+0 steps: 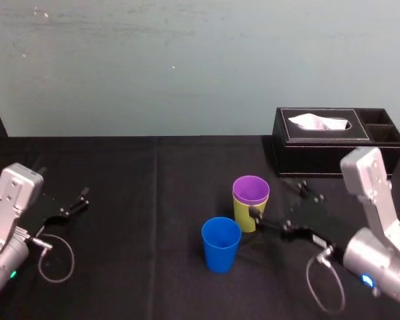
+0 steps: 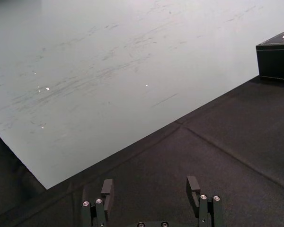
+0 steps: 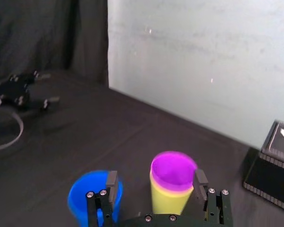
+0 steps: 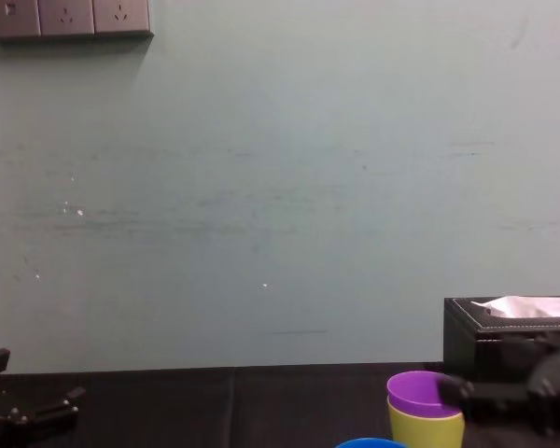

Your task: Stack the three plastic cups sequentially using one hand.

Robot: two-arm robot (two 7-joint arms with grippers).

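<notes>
Three cups stood on the black table (image 1: 153, 200) in the head view. The purple cup (image 1: 251, 189) sat nested in the yellow-green cup (image 1: 244, 217) just right of centre. The blue cup (image 1: 221, 244) stood alone just below and left of the pair, apart from it. The right gripper (image 1: 260, 209) reached in from the lower right, one finger beside the yellow-green cup. The left gripper (image 1: 77, 200) rested near the left edge, well apart from the cups. A black tissue box (image 1: 337, 141) sat at the upper right.

From the left wrist, the left gripper (image 2: 150, 191) showed its fingers wide apart over bare cloth, with nothing between them.

From the right wrist, the right gripper (image 3: 155, 182) was spread wide and gripped nothing. The nested pair rose between its fingers, close to one; I could not tell whether they touched. The other finger overlapped the blue cup (image 3: 92, 196).

From the chest, the nested pair stood at the lower right, and the blue cup's rim (image 4: 364, 442) showed at the bottom edge.
</notes>
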